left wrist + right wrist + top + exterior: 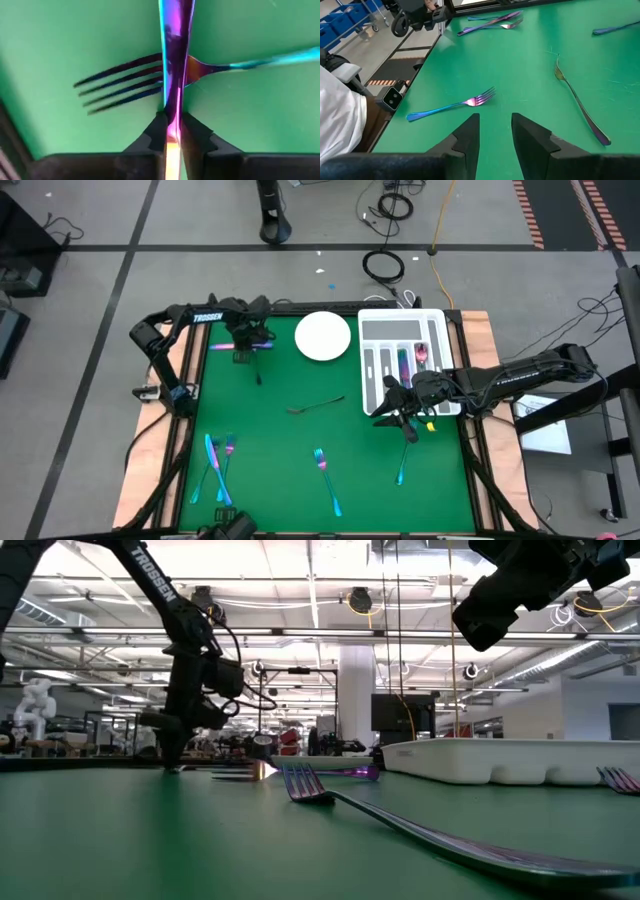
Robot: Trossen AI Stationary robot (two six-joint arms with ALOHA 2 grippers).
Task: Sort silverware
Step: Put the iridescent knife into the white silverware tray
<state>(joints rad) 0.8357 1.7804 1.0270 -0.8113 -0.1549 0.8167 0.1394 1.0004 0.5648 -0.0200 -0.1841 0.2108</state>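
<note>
Green felt covers my counter [280,470], where iridescent silverware lies scattered. Along the near edge, toward the left corner, a cluster of pieces [217,465] lies together; a lone fork [327,473] sits near the middle of that edge, and another piece [401,468] lies toward the right.

Toward the right edge, my right tool [495,131] hangs above the counter with its fingers parted and nothing between them, just beside the near end of the white slotted tray [404,330]. A pink-headed piece [421,352] and a teal one [403,363] rest in the tray's slots. A dull, dark fork [315,405] lies at the counter's centre.

Near the far left corner, my left tool [172,132] is down at the counter, its fingers pinched on a purple-blue utensil [175,55] that lies across another fork [130,82]. A white round plate [322,336] sits at the far edge, between that tool and the tray.
</note>
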